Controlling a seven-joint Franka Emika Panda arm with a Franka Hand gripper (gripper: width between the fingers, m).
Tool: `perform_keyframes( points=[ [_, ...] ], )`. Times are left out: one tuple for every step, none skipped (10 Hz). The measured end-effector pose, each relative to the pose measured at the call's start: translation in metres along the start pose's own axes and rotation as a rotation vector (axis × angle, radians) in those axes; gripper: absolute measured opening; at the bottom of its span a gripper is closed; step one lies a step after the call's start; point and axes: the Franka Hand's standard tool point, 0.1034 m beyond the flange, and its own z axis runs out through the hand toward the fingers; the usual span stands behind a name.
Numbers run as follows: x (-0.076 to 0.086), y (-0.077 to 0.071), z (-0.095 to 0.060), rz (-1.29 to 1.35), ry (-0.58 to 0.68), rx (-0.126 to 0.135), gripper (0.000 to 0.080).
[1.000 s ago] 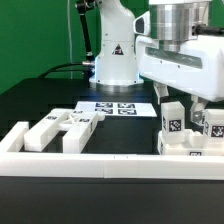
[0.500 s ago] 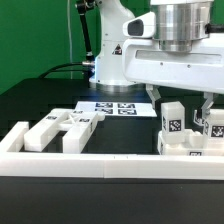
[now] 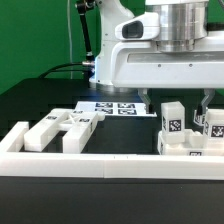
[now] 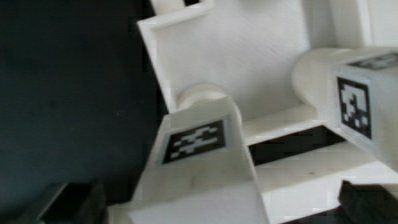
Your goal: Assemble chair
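The chair is in white tagged pieces. A joined cluster (image 3: 190, 135) stands at the exterior view's right, with two upright posts, one (image 3: 172, 120) nearer and one (image 3: 214, 124) further right. My gripper (image 3: 178, 98) hangs just above the nearer post and is open. In the wrist view that post (image 4: 196, 140) rises between the dark fingertips (image 4: 75, 205) with space at the side, and nothing is held. Behind it lies a flat white slab (image 4: 222, 55). Loose chair parts (image 3: 60, 130) lie at the exterior view's left.
A long low white border rail (image 3: 100, 166) runs along the front of the black table. The marker board (image 3: 113, 107) lies flat at the back, in front of the arm's white base (image 3: 113, 65). A green wall stands behind.
The gripper body has stayed at the same place and height. The jaws have spread slightly wider. The chair parts have not moved.
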Motion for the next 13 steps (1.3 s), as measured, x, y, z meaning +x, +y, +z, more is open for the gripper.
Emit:
perform_keyframes(
  points=[
    [0.0000, 0.0002, 0.0000, -0.037, 0.000, 0.000, 0.0649],
    [0.0003, 0.0013, -0.0001, -0.121, 0.000, -0.001, 0.0649],
    [0.0004, 0.0015, -0.0001, -0.180, 0.000, -0.002, 0.0649],
    [0.0005, 0.0014, -0.0001, -0.197, 0.001, -0.002, 0.0649],
    [0.0009, 0.0013, -0.0002, -0.196, 0.003, -0.002, 0.0640],
    [0.0010, 0.0015, -0.0002, -0.194, 0.003, -0.002, 0.0640],
    [0.0010, 0.0015, -0.0002, -0.194, 0.003, -0.002, 0.0460],
    [0.0010, 0.0016, -0.0002, -0.194, 0.003, -0.002, 0.0460],
    [0.0010, 0.0015, -0.0002, -0.182, 0.003, -0.002, 0.0288],
    [0.0010, 0.0015, -0.0002, -0.156, 0.003, -0.002, 0.0289],
    [0.0010, 0.0016, -0.0002, -0.157, 0.003, -0.002, 0.0289],
    [0.0010, 0.0015, -0.0002, -0.147, 0.003, -0.001, 0.0289],
    [0.0009, 0.0015, 0.0000, -0.067, 0.003, 0.000, 0.0289]
  ],
)
